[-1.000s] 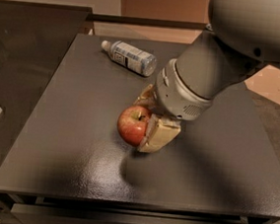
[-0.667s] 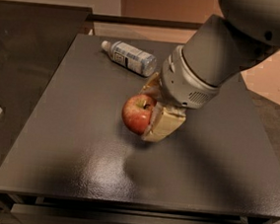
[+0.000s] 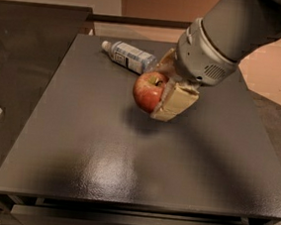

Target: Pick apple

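So your gripper (image 3: pixel 163 91) is sitting over the far half of the worktop (image 3: pixel 125 163), roughly mid-width and closer to the far edge than the near one. Its jaws are clamped on the apple (image 3: pixel 148 91), with one blocky tan finger (image 3: pixel 175 102) pressed against the right side and the other peeking out behind it. The apple's round and glossy, red with a yellowish patch up by the short stem, stem facing up. It looks like it's hanging well off the surface, with a soft shadow on the worktop right under it.

The wrist (image 3: pixel 205 56) is a smooth grey cylinder coming in from the far right corner.

Just behind the apple, near the far edge, there's a clear plastic bottle (image 3: pixel 130 57) lying on its side, white cap pointing to the far left corner. The worktop's dark, flat and slightly shiny, with a fine pebbly texture.
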